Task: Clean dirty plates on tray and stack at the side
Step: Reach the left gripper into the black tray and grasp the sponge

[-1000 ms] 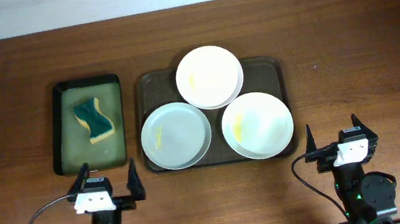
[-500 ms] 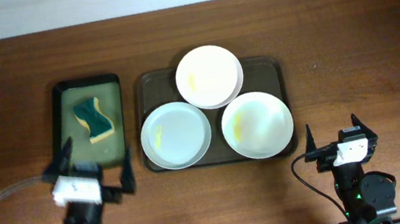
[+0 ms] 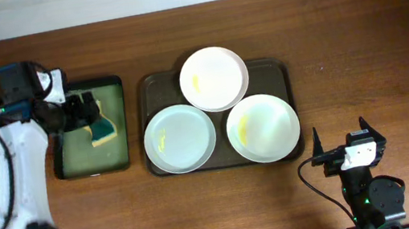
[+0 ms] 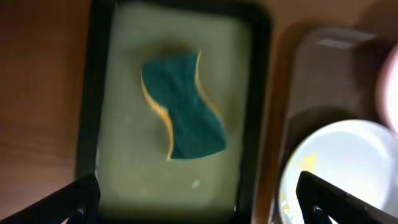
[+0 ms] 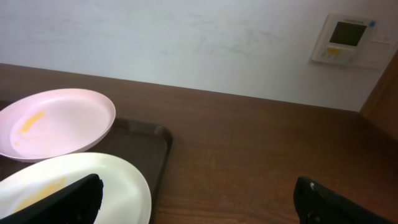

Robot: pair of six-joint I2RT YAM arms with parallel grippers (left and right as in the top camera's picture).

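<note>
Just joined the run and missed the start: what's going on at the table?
The left gripper hovers open over the sponge in the small black tray, not yet gripping it. The right gripper sits open at the near edge of the table, holding nothing. All three dirty plates lie on the large tray, yellow smears showing; none is stacked at the side yet.

Smooth white plates [image 3: 214,79], slightly glossy tray [image 3: 279,66], wood-grain table [image 3: 371,33].
</note>
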